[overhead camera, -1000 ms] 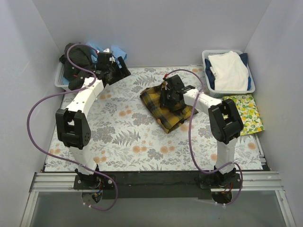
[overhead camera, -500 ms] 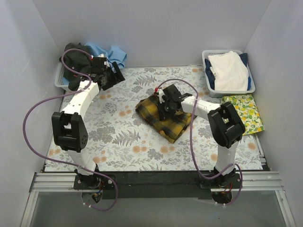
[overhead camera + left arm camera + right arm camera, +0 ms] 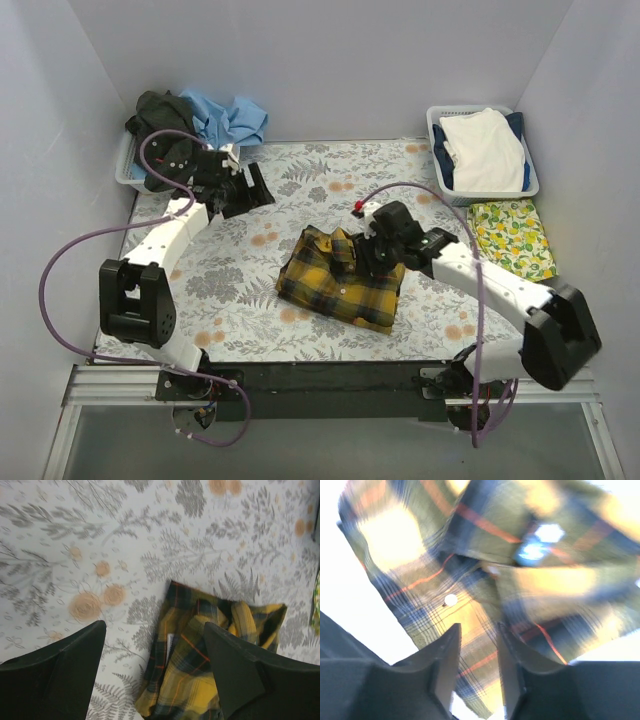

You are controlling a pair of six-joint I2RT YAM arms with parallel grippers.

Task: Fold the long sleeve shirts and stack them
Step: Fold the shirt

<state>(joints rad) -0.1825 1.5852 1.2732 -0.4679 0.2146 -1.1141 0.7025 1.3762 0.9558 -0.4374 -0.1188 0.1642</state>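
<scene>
The yellow-and-black plaid shirt [image 3: 335,285] lies folded in a bundle on the fern-print table cover [image 3: 250,280], collar toward the back. My right gripper [image 3: 373,260] is above its back right part, fingers partly open with nothing between them; in the right wrist view the right gripper [image 3: 477,630] hovers over the shirt [image 3: 470,570]. My left gripper [image 3: 257,187] is wide open and empty at the back left. In the left wrist view the left gripper [image 3: 153,630] hangs above the cover, with the shirt [image 3: 200,655] beyond it. A dark shirt [image 3: 160,112] and a light blue shirt [image 3: 232,115] are heaped at the back left.
A grey basket [image 3: 124,176] holds the heaped shirts at the back left. A second basket [image 3: 531,186] at the back right holds white cloth [image 3: 485,150] over dark blue. A lemon-print cloth [image 3: 515,240] lies in front of it.
My right gripper has dragged the plaid shirt toward the front and a little left. My left gripper has moved from the basket's side out over the table cover.
</scene>
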